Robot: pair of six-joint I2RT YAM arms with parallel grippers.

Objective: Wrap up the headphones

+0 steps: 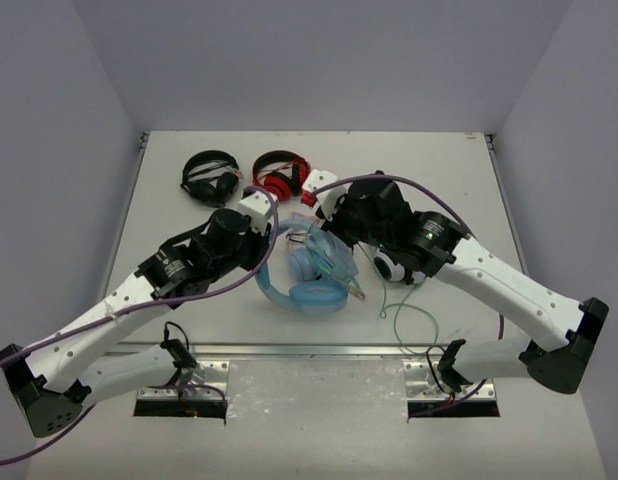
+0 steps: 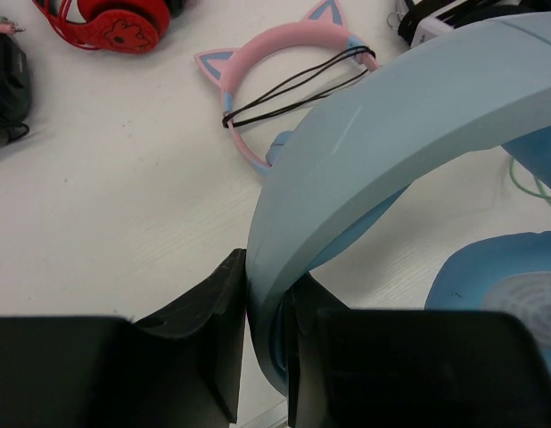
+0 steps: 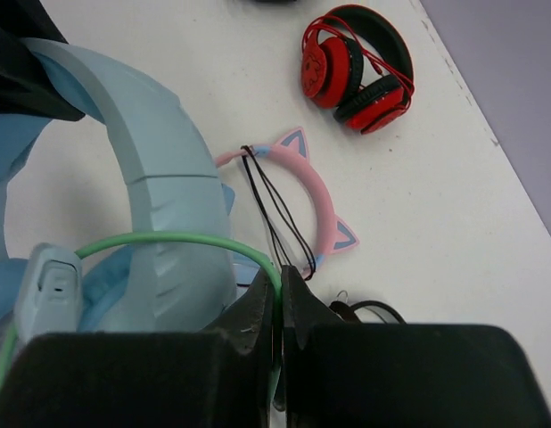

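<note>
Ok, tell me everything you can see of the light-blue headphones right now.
The light-blue headphones are in the middle of the table between both arms, plain matte plastic by the look. The left gripper is clamped on the wide headband. The right gripper pinches the thin green cable, which arcs across the headband. A darker blue ear cup shows beside it.

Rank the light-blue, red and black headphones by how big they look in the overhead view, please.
1. Light-blue headphones: clearly the largest.
2. Black headphones and red headphones: they look about the same size lying side by side at the far end, so I won't rank one above the other.
</note>
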